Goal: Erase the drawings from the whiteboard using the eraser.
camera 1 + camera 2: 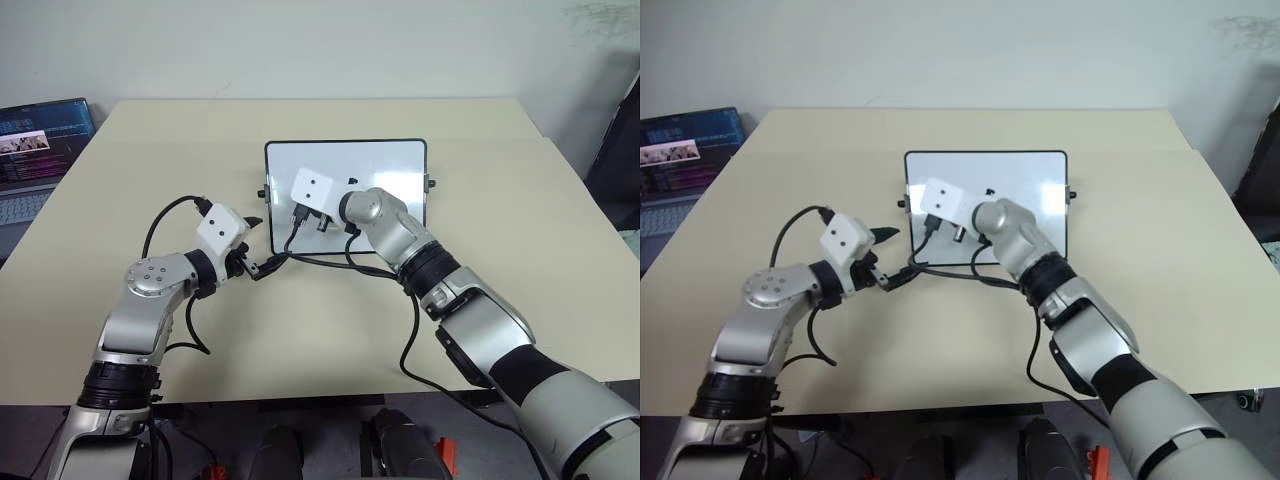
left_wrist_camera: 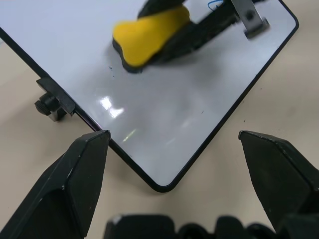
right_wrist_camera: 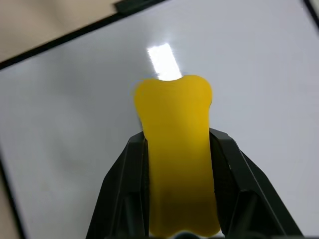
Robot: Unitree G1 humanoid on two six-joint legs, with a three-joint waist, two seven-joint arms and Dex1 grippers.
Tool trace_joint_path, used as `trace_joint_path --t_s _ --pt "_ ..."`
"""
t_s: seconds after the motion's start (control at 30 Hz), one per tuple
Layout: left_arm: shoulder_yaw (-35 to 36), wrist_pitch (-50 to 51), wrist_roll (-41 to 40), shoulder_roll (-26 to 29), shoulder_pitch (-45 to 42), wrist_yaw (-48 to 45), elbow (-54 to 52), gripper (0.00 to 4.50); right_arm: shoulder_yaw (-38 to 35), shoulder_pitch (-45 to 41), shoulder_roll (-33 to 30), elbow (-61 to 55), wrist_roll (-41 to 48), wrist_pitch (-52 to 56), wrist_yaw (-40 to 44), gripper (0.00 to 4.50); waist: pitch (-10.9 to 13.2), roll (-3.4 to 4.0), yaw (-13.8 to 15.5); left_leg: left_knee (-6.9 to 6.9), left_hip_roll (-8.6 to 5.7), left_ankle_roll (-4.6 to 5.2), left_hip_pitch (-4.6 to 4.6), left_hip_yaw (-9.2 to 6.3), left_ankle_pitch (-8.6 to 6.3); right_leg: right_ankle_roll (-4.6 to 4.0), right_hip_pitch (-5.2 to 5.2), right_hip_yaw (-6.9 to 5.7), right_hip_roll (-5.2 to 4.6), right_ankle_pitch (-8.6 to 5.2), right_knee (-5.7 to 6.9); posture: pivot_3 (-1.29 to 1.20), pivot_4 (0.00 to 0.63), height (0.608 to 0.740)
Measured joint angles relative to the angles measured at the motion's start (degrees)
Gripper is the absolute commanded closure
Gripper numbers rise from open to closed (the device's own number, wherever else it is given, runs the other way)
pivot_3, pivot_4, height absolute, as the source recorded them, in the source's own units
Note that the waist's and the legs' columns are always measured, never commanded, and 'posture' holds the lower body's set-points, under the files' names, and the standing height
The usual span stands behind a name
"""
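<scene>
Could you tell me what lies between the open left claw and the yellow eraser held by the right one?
In the left wrist view, only the whiteboard's near corner and bare white surface lie between the left claw and the eraser.

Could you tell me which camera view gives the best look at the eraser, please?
The right wrist view: the yellow eraser sits large and central, pinched between the right hand's black fingers over the whiteboard. The left wrist view shows it from the side, dark base on the board. In the head views the wrist housing hides it.

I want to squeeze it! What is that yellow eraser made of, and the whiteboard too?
The eraser looks like soft matte foam: it pinches in where the right gripper's fingers squeeze it. The whiteboard looks smooth and glossy, since lights glare on it; its thin black frame is probably plastic.
</scene>
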Motion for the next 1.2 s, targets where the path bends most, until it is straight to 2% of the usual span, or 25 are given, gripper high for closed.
trace_joint_path --t_s 0.2,0.53,0.67,0.77,1.03,1.2 --pt "0.0 0.0 0.0 0.0 0.0 0.0 0.0 0.00 -0.7 -2.6 -1.0 3.5 -0.1 -1.9 -1.9 3.25 0.0 0.00 0.1 0.01 -0.01 0.00 0.00 0.00 0.00 0.00 0.01 0.00 -0.01 0.00 0.00 0.00 0.150 0.740" --pt "-0.1 0.0 0.1 -0.2 -0.5 0.0 0.1 0.00 5.9 5.1 -1.1 -6.5 -1.3 -0.2 12.7 3.25 0.0 0.00 0.0 0.02 0.00 0.00 0.01 -0.02 0.00 0.00 0.01 -0.02 0.00 0.00 0.03 0.00 0.150 0.740" --pt "-0.1 0.0 0.1 -0.3 -0.5 0.0 0.1 0.00 7.8 6.0 -1.4 -8.4 -2.6 1.1 15.0 3.25 0.0 0.00 0.1 0.03 0.00 0.00 0.01 -0.03 0.00 0.00 0.01 -0.04 0.00 0.00 0.03 0.00 0.150 0.740" --pt "-0.1 0.0 0.1 -0.3 -0.5 0.0 0.1 0.00 7.7 5.6 -1.3 -7.9 -2.6 1.4 13.5 3.25 0.0 0.00 0.1 0.03 0.00 0.00 0.01 -0.04 0.00 0.00 0.02 -0.03 0.00 0.00 0.04 0.00 0.150 0.740" --pt "-0.1 0.0 0.2 -0.3 -0.5 0.0 0.1 0.00 4.7 -3.0 -2.3 1.0 -3.9 -0.1 1.6 3.27 0.0 0.00 0.2 0.02 0.00 0.00 0.01 -0.03 0.01 0.00 0.01 -0.03 0.00 0.00 0.02 0.00 0.150 0.740" --pt "-0.1 0.0 0.2 -0.4 -0.5 0.0 0.1 0.00 4.4 -4.7 -2.4 4.0 -4.9 -2.0 -0.4 3.28 0.0 0.00 0.2 0.02 0.00 0.00 0.01 -0.03 0.00 -0.01 0.02 -0.03 0.00 0.00 0.02 0.00 0.150 0.740"
